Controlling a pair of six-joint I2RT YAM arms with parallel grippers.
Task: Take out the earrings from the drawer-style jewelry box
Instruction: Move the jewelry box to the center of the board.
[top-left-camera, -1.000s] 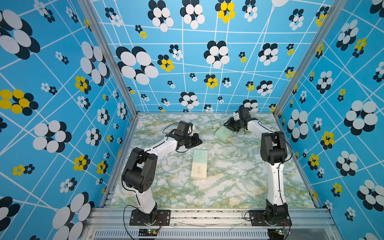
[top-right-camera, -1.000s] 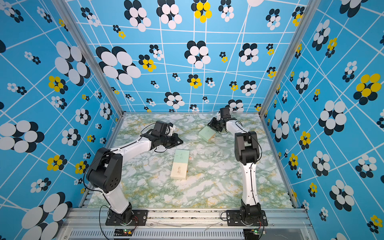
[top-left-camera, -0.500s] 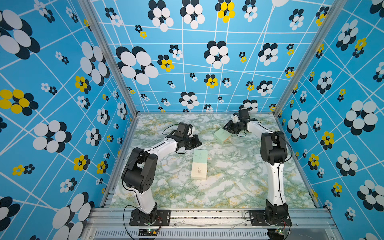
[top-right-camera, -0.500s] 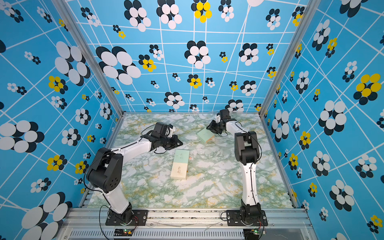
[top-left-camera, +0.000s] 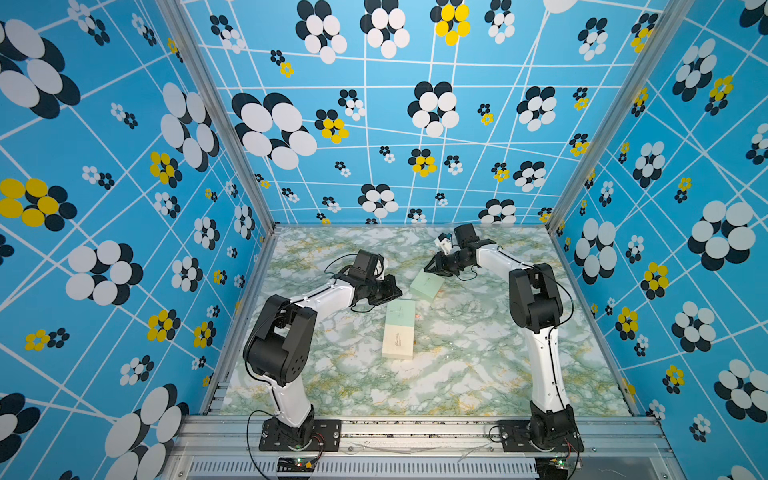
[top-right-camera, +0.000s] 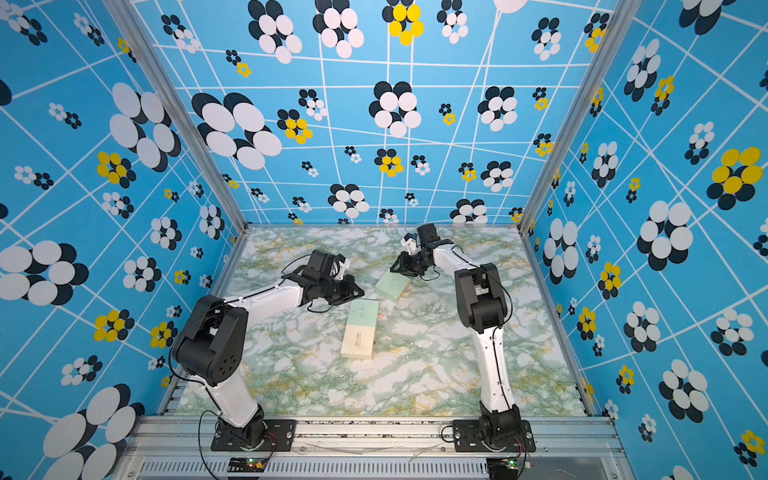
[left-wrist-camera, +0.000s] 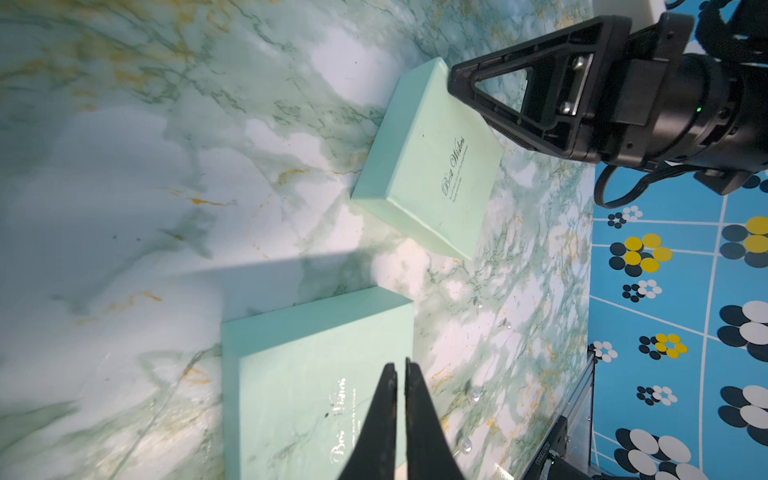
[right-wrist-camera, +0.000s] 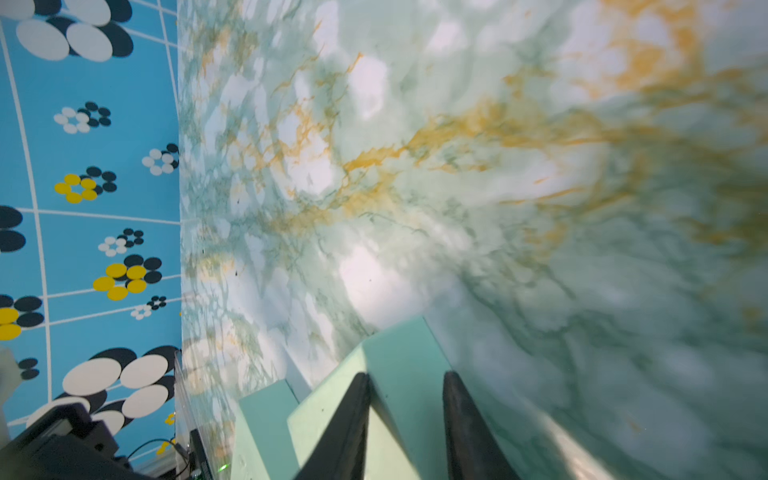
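Note:
The drawer-style jewelry box (top-left-camera: 399, 332) (top-right-camera: 360, 328) lies mid-table, a mint part and a cream part end to end. My left gripper (top-left-camera: 397, 291) (left-wrist-camera: 399, 365) hovers shut and empty over its mint end (left-wrist-camera: 307, 374). A second square mint box (top-left-camera: 427, 284) (top-right-camera: 392, 284) (left-wrist-camera: 432, 174) sits just behind it. My right gripper (top-left-camera: 430, 268) (right-wrist-camera: 405, 376) is part open around its far corner (right-wrist-camera: 405, 353), one finger on each side of the edge. The earrings are tiny glinting bits (left-wrist-camera: 476, 395) (left-wrist-camera: 478, 305) loose on the marble beside the long box (top-left-camera: 417, 316).
The table is green-and-gold marble (top-left-camera: 457, 374), closed in by blue flowered walls (top-left-camera: 124, 208) on three sides, with a metal rail (top-left-camera: 415, 432) at the front. Both arm bases stand on that rail.
My right gripper has carried the square mint box forward and to the left, closer to the long box. The left arm has barely moved.

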